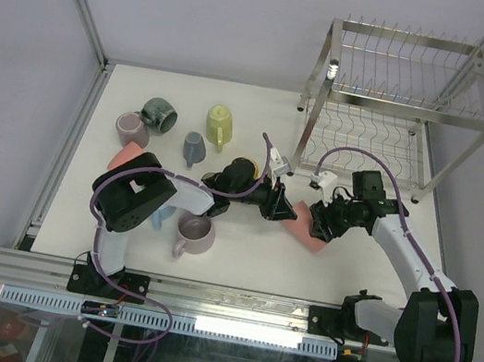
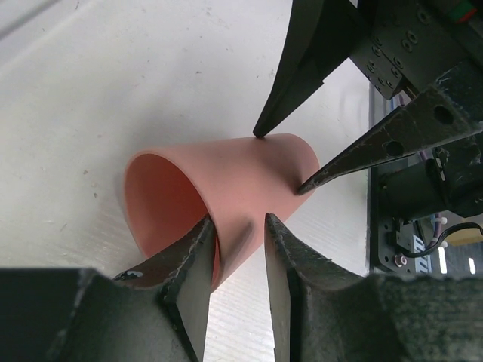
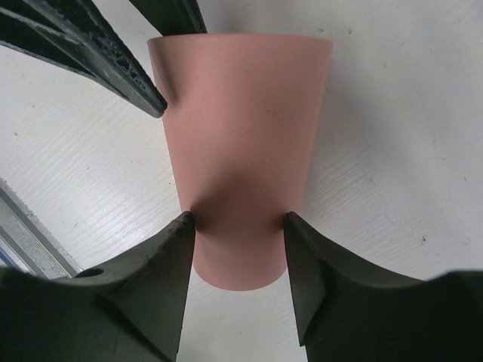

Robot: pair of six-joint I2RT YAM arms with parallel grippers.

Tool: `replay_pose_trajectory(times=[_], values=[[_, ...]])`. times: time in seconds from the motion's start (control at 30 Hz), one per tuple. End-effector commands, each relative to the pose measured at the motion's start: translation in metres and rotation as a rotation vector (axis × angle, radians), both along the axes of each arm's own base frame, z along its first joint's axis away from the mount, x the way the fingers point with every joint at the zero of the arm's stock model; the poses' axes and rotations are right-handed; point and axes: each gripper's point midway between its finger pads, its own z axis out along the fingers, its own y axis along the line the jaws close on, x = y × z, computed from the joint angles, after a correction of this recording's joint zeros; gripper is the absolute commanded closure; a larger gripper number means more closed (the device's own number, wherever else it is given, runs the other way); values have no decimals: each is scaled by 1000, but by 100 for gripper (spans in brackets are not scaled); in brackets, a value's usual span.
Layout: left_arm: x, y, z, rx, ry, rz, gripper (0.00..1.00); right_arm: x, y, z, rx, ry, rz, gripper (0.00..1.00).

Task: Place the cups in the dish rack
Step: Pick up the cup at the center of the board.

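A salmon pink cup (image 1: 299, 231) lies on its side on the white table, between the two arms. My right gripper (image 3: 238, 219) is shut on the cup (image 3: 241, 113) near its base, one finger on each side. My left gripper (image 2: 238, 218) straddles the wall at the cup's (image 2: 241, 173) mouth. One finger sits inside the rim, the other outside, and a gap still shows between them. In the top view the left gripper (image 1: 281, 207) and right gripper (image 1: 317, 224) meet at this cup. The chrome dish rack (image 1: 396, 105) stands at the back right, with no cups showing in it.
Left of the arms lie several more cups: a dark green mug (image 1: 159, 114), a yellow-green mug (image 1: 219, 124), a mauve cup (image 1: 132, 129), a grey-blue cup (image 1: 196, 146), a second salmon cup (image 1: 128, 159) and a mauve mug (image 1: 194, 234). A yellow cup (image 1: 244, 167) shows behind the left forearm.
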Motion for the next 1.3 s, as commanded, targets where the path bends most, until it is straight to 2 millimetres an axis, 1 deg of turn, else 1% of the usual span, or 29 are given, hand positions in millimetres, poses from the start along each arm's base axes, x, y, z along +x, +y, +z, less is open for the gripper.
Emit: replay_pose_trajectory(times=[0.0,0.23,0.33,0.37,0.47,0.53,0.57,0.7,0.77,0.83,0.9,0.93,0.97,1.03,1.13,1.17,1.2,1.27], values=[[-10,-10,13,-50,-19,-41,70,-13,2,-5,2,35,31,48],[-18,-11,9,-60,13,-67,68,-14,3,-2,11,23,34,48],[-21,-11,11,-85,26,-74,70,-14,3,0,14,17,34,48],[-22,-11,12,-95,30,-79,73,-14,4,0,15,16,34,48],[-26,-11,13,-110,40,-92,90,-14,4,2,21,12,36,48],[-27,-10,17,-118,38,-92,98,-13,5,4,26,5,37,48],[-27,-10,19,-123,31,-87,100,-14,6,5,30,3,38,48],[-28,-3,35,-135,-28,-70,100,-16,11,16,70,-16,52,46],[-30,1,40,-117,-72,-63,100,-16,16,27,104,-45,61,45],[-31,5,44,-76,-126,-59,100,-18,23,44,158,-81,84,43],[-30,11,42,0,-168,-49,100,-23,30,61,217,-107,128,40],[-29,12,48,15,-213,-48,100,-28,34,69,243,-110,157,40],[-30,16,45,65,-229,-47,100,-31,37,77,265,-111,187,40],[-28,24,48,139,-297,-43,100,-36,42,94,298,-107,229,39],[-27,34,57,240,-389,-44,100,-41,49,128,346,-137,285,38],[-26,38,59,274,-420,-43,100,-42,50,136,354,-148,300,38],[-27,42,60,311,-443,-48,100,-44,50,143,357,-166,320,37],[-27,48,65,369,-490,-57,100,-47,50,149,355,-203,366,36]])
